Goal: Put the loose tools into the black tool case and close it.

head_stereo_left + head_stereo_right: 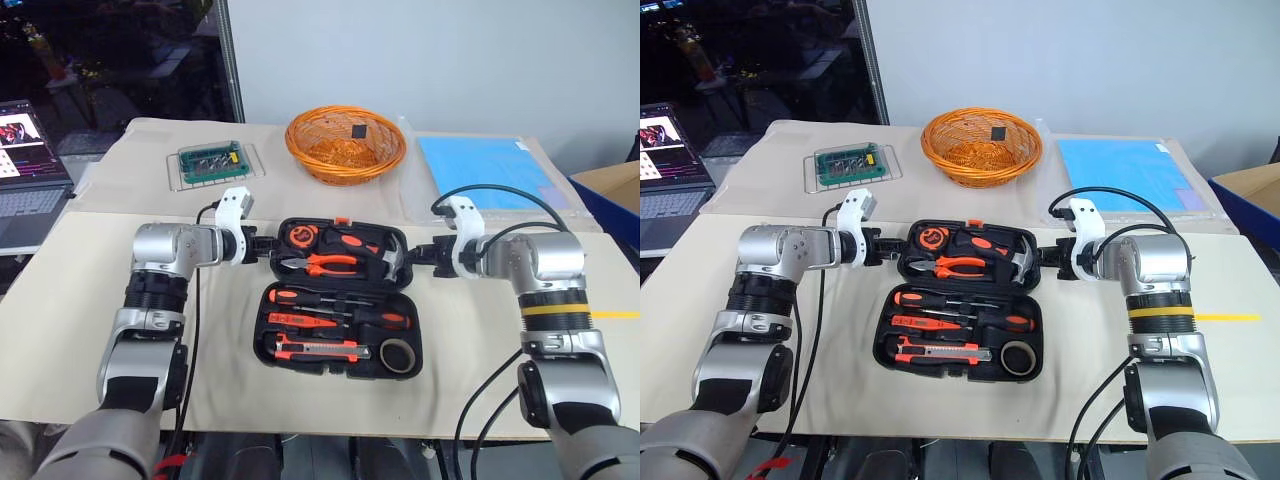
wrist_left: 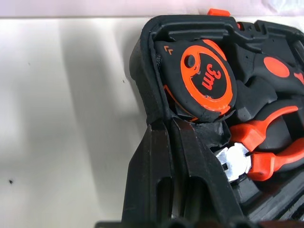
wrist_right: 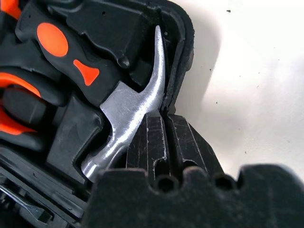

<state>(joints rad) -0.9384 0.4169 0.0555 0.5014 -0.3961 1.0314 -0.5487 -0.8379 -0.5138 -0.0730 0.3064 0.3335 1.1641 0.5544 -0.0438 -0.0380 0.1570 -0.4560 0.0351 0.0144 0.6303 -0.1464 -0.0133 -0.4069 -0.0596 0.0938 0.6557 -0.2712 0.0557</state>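
Note:
The black tool case (image 1: 262, 330) lies open on the cloth-covered table. Its near half holds two black-and-orange screwdrivers (image 1: 335, 298), a small red screwdriver (image 1: 300, 320), an orange-black utility knife (image 1: 315, 350) and a greyish tape ring (image 1: 399, 355). The far half holds a tape measure (image 2: 206, 78), pliers (image 1: 330, 264) and a hammer (image 3: 133, 104). My left gripper (image 2: 170, 121) is shut on the left side rim of the far half. On the opposite side rim, beside the hammer head, my right gripper (image 3: 164, 116) is shut as well.
An orange wicker basket (image 1: 345, 143) stands behind the case. A green case of small bits on a wire rack (image 1: 212, 162) lies at the back left, a blue sheet (image 1: 485, 170) at the back right. A laptop (image 1: 25, 165) sits off the table's left, a cardboard box (image 1: 615, 190) to the right.

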